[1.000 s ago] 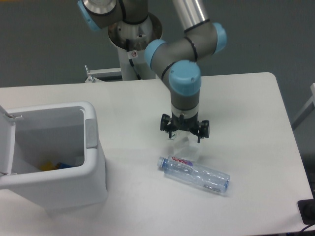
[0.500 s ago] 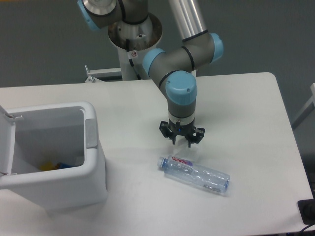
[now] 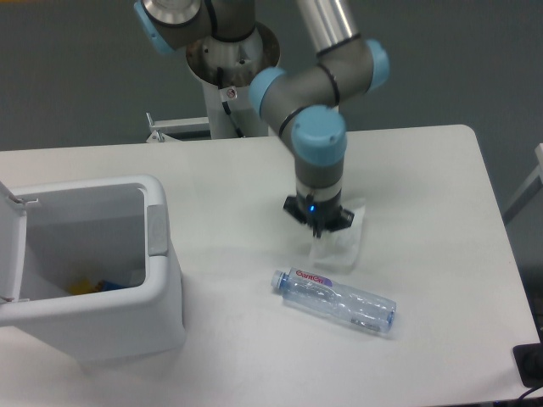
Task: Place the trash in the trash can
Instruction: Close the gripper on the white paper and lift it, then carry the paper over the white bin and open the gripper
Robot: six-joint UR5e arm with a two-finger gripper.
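Overhead-oblique view of the work table (image 3: 424, 170). We observed the gripper (image 3: 319, 222) pointing straight down near the table's middle, its dark fingers drawn together on the left part of the film packet (image 3: 339, 242). The packet was a thin, transparent, roughly rectangular sheet, glossy and faintly wrinkled; it spread from the fingertips toward the right and the near side. We could not tell whether it hung clear of the white surface or rested on it.

Just nearer than the packet lay the water bottle (image 3: 336, 299), on its side and apart from the fingers. It was a clear ribbed cylinder with a red-lettered label close to its pale blue cap (image 3: 277, 280); the cap pointed left and the base pointed right and slightly nearer.

At the near left stood the trash can (image 3: 157, 280), a boxy white plastic bin with a thick rounded rim and a grey rectangular pad (image 3: 157, 229) on its right edge. Its lid (image 3: 10, 246) was raised at the left. Inside, at the bottom, we saw small yellow and blue items (image 3: 100, 286), too small to identify.

The arm (image 3: 318, 93) had smooth grey metal links and pale blue joint caps, and its base (image 3: 231, 64) rose beyond the far edge of the matte white table.
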